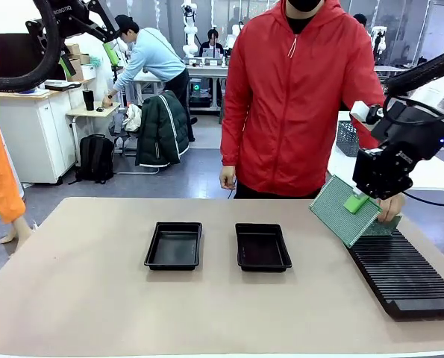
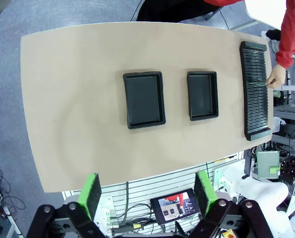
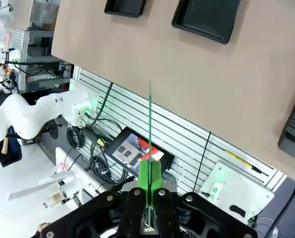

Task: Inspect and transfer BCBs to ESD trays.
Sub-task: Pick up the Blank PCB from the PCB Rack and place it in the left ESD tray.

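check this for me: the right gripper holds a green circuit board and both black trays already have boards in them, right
Not quite: the right gripper does hold a green circuit board, but both black trays are empty, as the front view shows.

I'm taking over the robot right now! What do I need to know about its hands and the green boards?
Left gripper: jaws open, empty, high over the table.
Right gripper: jaws shut on one BCB, held tilted in the air by the table's near edge.
Person's hand: at the rack's far end, by another green board standing in the rack.
ESD trays: both empty, side by side mid-table.
Done: one board is gripped.
Left: set it in a tray, then fill the other.
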### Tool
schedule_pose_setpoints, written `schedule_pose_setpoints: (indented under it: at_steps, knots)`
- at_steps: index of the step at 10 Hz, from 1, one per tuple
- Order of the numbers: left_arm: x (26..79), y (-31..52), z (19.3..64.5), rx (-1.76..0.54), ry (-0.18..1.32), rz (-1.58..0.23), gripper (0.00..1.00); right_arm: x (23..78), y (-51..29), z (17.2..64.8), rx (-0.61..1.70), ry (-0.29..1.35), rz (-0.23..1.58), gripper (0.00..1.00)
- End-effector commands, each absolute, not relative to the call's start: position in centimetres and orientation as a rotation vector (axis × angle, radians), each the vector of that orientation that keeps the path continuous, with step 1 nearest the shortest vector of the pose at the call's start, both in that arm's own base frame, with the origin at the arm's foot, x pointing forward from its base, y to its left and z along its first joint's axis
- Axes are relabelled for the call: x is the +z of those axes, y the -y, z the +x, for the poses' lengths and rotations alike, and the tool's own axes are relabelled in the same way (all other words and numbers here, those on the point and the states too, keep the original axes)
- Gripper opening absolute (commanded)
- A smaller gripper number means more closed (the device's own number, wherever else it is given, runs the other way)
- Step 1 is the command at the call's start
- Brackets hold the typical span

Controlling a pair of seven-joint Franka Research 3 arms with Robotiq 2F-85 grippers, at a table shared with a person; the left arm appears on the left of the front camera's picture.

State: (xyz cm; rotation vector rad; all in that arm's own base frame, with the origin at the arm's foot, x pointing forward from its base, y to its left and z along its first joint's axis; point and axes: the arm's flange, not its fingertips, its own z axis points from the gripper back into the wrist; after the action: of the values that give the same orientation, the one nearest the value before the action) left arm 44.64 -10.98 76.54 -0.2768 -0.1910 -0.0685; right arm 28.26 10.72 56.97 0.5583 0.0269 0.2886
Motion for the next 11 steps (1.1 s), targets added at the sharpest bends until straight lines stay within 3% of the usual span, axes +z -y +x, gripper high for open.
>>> schedule_pose_setpoints:
  at_steps: [1, 11]
  knots:
    - [76.6, 10.9, 44.6, -0.068, 0.192, -0.277, 1.00, 56.8, -10.9, 26.6, 0.249, -0.026, 0.594, 0.02]
    - [76.6, 10.9, 44.6, -0.068, 0.192, -0.277, 1.00, 52.6, -18.8, 28.9, -0.011, -0.009, 0.719, 0.02]
